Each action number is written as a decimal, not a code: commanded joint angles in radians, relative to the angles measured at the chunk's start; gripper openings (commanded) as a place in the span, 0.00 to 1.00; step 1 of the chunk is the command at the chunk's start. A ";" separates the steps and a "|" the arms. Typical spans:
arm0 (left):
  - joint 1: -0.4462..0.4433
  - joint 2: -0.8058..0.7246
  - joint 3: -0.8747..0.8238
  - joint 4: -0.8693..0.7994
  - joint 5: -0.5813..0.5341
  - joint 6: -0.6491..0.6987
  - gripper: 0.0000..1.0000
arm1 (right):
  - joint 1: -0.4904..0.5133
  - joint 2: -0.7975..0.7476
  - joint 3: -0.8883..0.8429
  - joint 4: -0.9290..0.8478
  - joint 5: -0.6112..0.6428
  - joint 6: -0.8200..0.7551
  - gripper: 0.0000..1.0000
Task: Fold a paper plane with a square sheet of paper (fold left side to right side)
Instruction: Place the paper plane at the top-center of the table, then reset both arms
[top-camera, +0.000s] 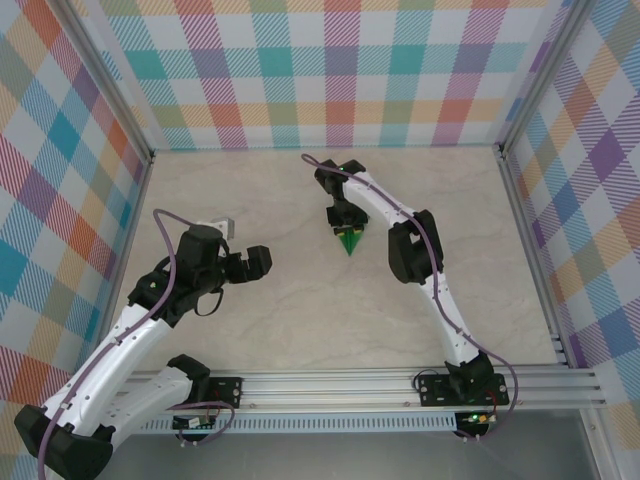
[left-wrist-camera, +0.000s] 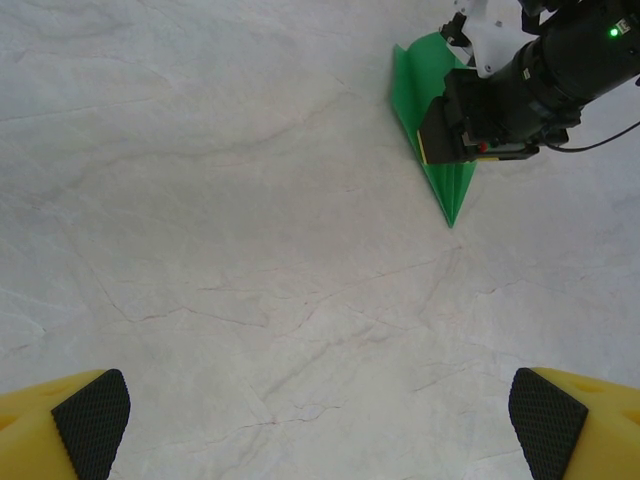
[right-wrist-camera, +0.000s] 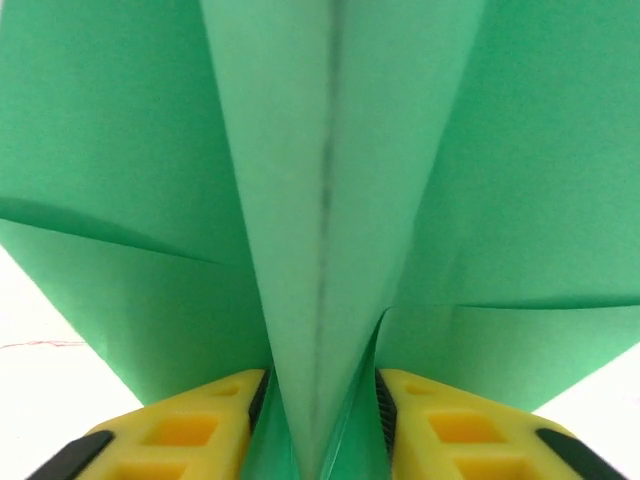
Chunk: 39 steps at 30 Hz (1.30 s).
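Paper plane (top-camera: 350, 243) lies on the table (top-camera: 300, 310), a little behind the table's middle, its pointed nose aimed at the table's near edge. My right gripper (top-camera: 347, 224) sits over the plane's wide tail end. From the right wrist I see its two yellow fingers (right-wrist-camera: 200, 430) standing partly apart with the plane's centre fold (right-wrist-camera: 322, 200) rising between them. I cannot tell whether they are pressing on the paper or just flanking it. My left gripper (top-camera: 250, 262) hangs over the left half of the table, jaws wide apart and holding nothing, well clear of the plane.

What worries me:
- the fold fills the gap between the right fingers, so I judge that lifting straight off could drag the plane or tip it over
- the wings look puffed, not flat, on either side of the fold; if the creases are soft, the paper may spring open once nothing holds it
- a sideways pull could twist the nose out of line, thin paper giving easily

My count: one plane, made of one piece of green paper; two arms; two grippers, each with two fingers; one table
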 joint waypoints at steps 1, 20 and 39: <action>-0.005 0.005 0.002 -0.007 0.016 0.013 1.00 | 0.016 -0.109 -0.006 -0.041 0.039 -0.010 0.40; 0.102 0.035 0.019 0.064 -0.317 0.004 1.00 | 0.022 -1.212 -1.033 0.385 0.206 -0.061 0.81; 0.376 0.142 -0.416 0.803 -0.528 0.262 1.00 | -0.386 -1.418 -1.934 1.497 0.216 -0.301 1.00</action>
